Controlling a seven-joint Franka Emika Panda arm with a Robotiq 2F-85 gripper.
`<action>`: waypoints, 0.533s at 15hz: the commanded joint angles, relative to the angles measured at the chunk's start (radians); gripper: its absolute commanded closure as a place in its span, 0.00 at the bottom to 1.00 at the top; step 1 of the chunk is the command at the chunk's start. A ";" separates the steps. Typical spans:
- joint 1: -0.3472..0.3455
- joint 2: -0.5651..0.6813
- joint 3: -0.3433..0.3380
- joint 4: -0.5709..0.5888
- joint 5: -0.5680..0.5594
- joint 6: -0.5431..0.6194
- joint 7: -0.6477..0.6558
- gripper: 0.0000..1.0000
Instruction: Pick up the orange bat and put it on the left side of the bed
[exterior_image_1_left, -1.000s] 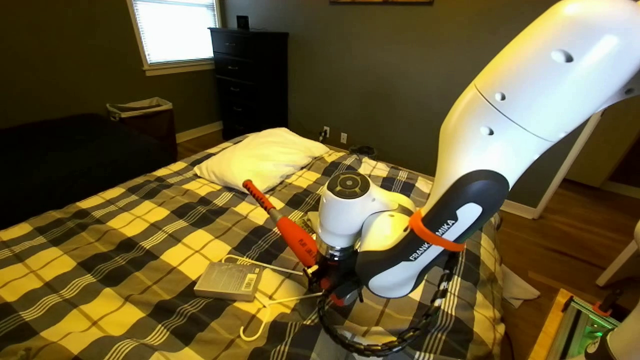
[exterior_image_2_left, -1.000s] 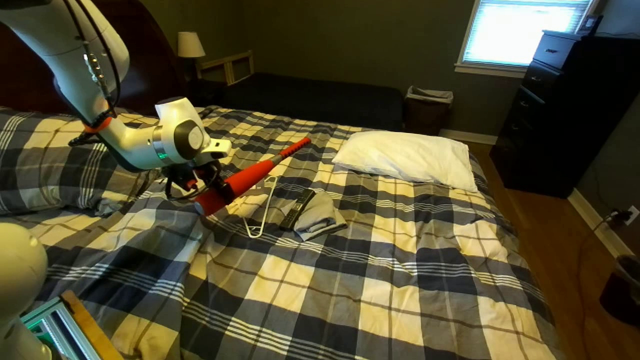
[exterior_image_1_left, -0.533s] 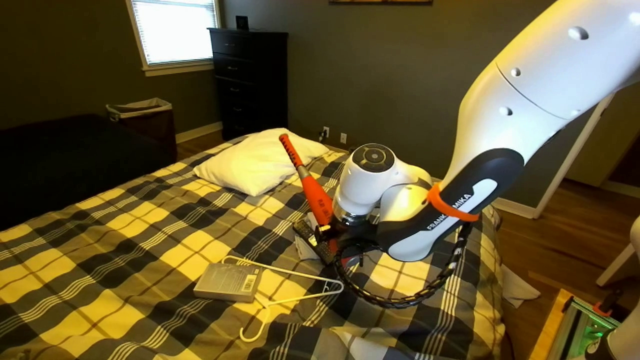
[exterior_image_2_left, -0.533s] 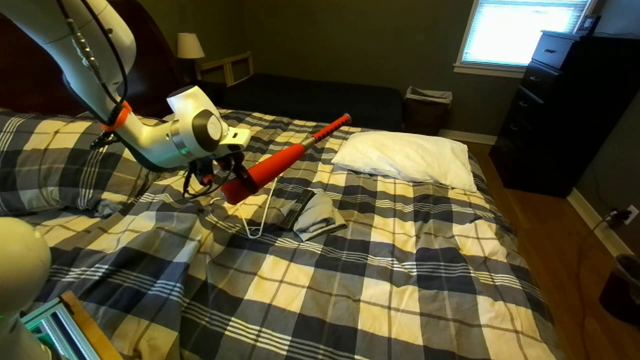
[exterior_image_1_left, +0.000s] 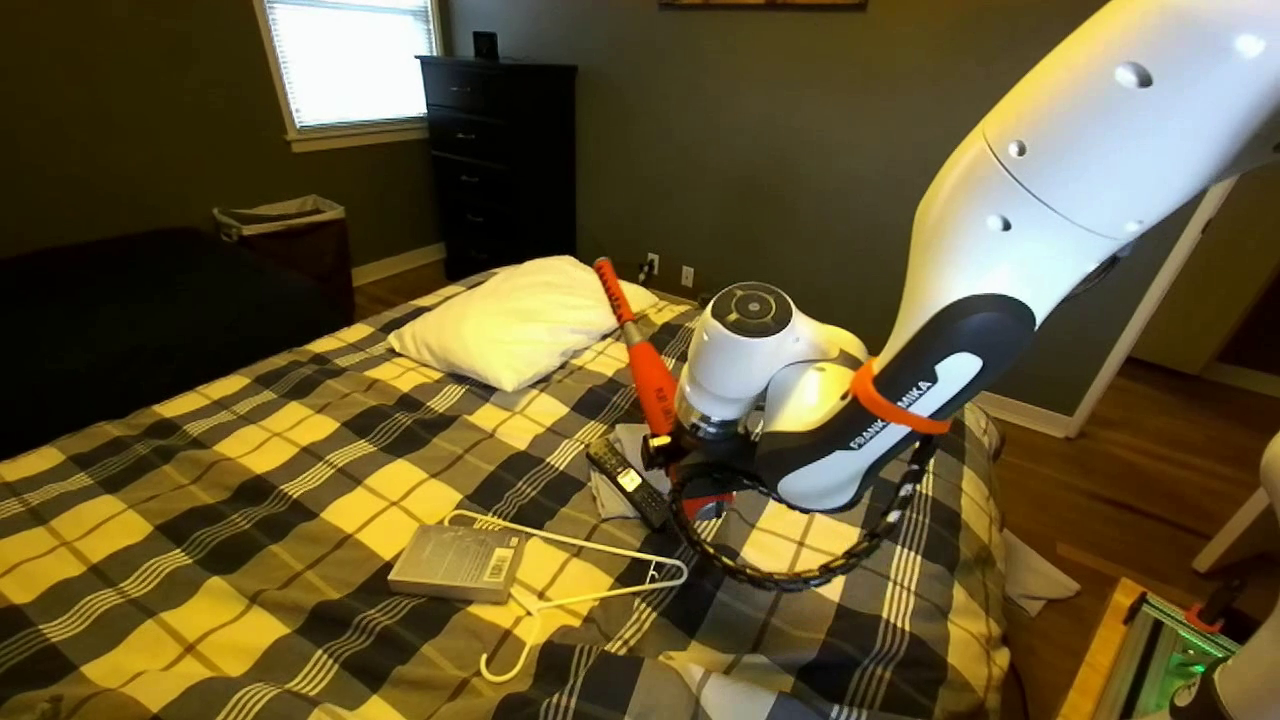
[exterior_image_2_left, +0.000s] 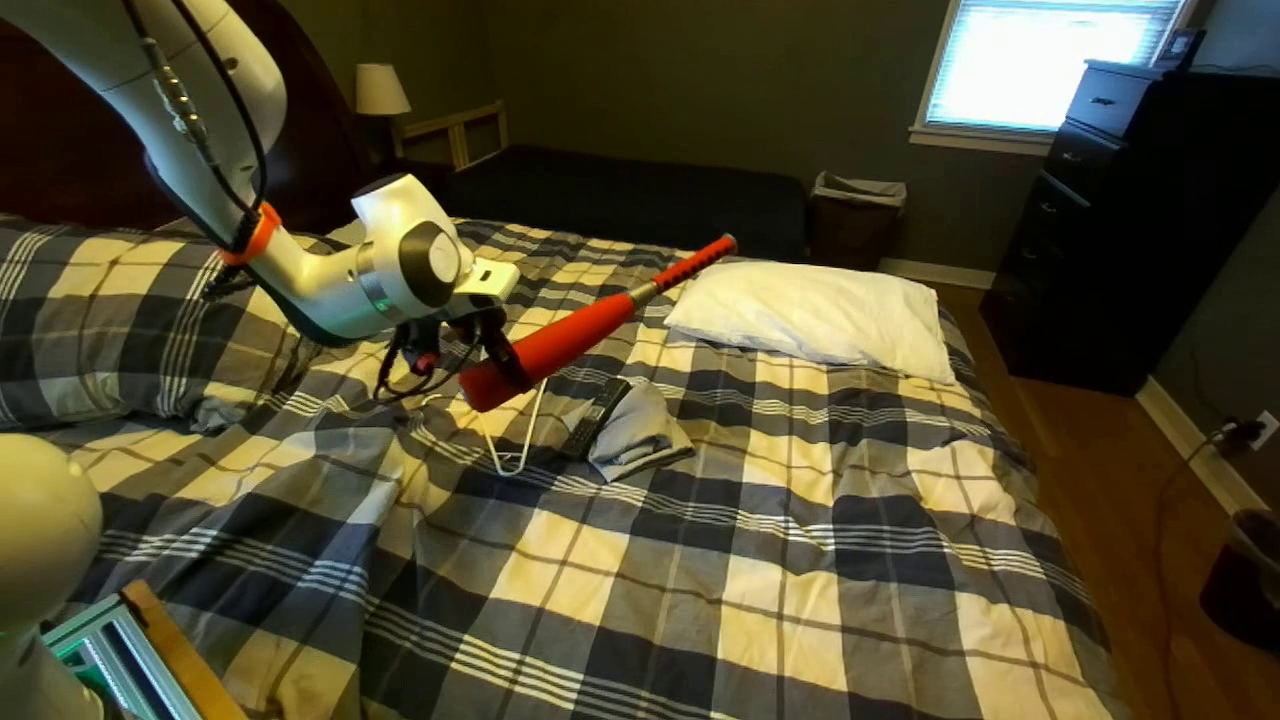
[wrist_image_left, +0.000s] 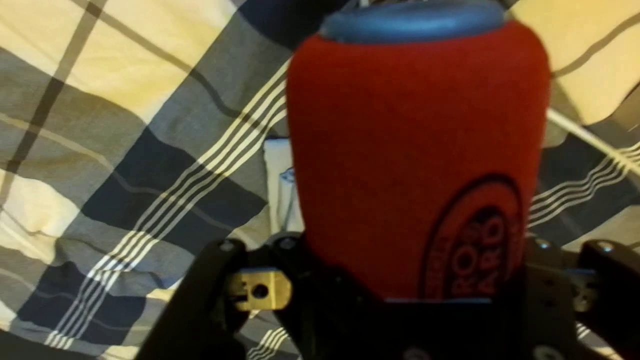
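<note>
The orange bat (exterior_image_1_left: 652, 385) is held in the air above the bed (exterior_image_1_left: 200, 590), tilted with its narrow handle pointing up toward the pillow. In an exterior view the bat (exterior_image_2_left: 575, 338) has its thick end at the gripper (exterior_image_2_left: 508, 362). My gripper is shut around the bat's thick barrel near its end. In the wrist view the red barrel (wrist_image_left: 410, 140) fills the middle, with the gripper's dark fingers (wrist_image_left: 417, 260) on both sides of it. The fingertips are partly hidden by the barrel. The plaid bed also shows in an exterior view (exterior_image_2_left: 800, 590).
A white pillow (exterior_image_2_left: 810, 315) lies at the bed's far part. A white hanger (exterior_image_1_left: 600, 592), a grey rectangular pad (exterior_image_1_left: 455, 562), a black remote (exterior_image_1_left: 628, 480) and a folded grey cloth (exterior_image_2_left: 640, 435) lie on the cover. A dark dresser (exterior_image_1_left: 500, 165) stands behind.
My gripper has carried the bat up and toward the pillow, away from above the hanger. The bat's handle has swung toward the pillow. The motion is smaller in the last half second.
</note>
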 joint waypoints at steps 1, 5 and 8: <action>0.055 -0.029 -0.186 -0.050 -0.038 0.024 0.113 0.66; 0.064 -0.025 -0.354 -0.081 -0.038 0.033 0.131 0.66; -0.045 -0.017 -0.311 -0.114 0.025 0.077 0.108 0.66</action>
